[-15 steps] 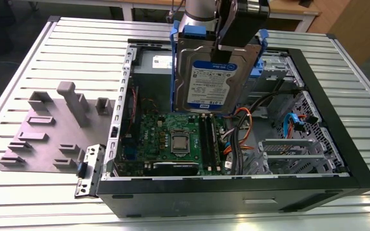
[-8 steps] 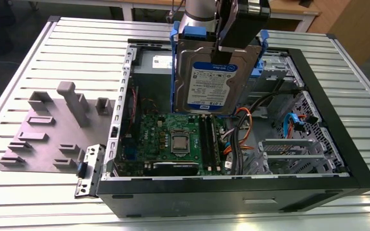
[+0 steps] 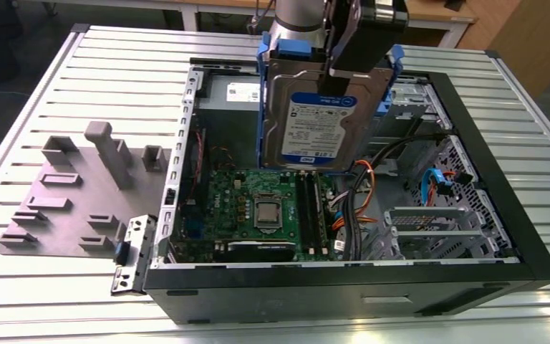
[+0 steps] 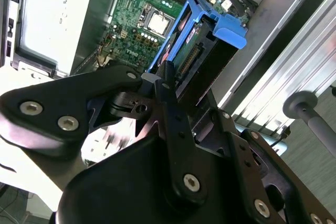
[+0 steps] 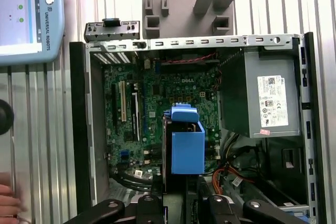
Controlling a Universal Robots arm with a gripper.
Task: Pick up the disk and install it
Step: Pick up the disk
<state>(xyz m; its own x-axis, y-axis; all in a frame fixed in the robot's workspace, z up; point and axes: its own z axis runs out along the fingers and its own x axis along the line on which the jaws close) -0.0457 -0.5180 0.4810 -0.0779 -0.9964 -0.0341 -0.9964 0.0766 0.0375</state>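
Gripper point(image 3: 338, 80) clamping the disk point(image 3: 306, 122), fingers point(image 4: 169, 94) narrowed onto its upper end. Disk upright, label toward the exterior camera, blue carrier frame along both edges, hanging over the open computer case point(image 3: 504, 244) above the motherboard point(image 3: 261, 208). Power supply point(image 5: 260, 98) inside the case, near the disk. Grey fixture plate point(image 3: 65, 208) on the slatted table point(image 3: 26, 287), at the exterior view's left.

From my seat the gripper point(image 4: 155, 76) is matte black all over: flat rounded linkage plates point(image 4: 68, 98) and chunky links, pinned with shiny silver hex-socket screws point(image 4: 191, 182). Behind the gripper, the arm's base point(image 3: 297, 16) is a pale grey cylinder.
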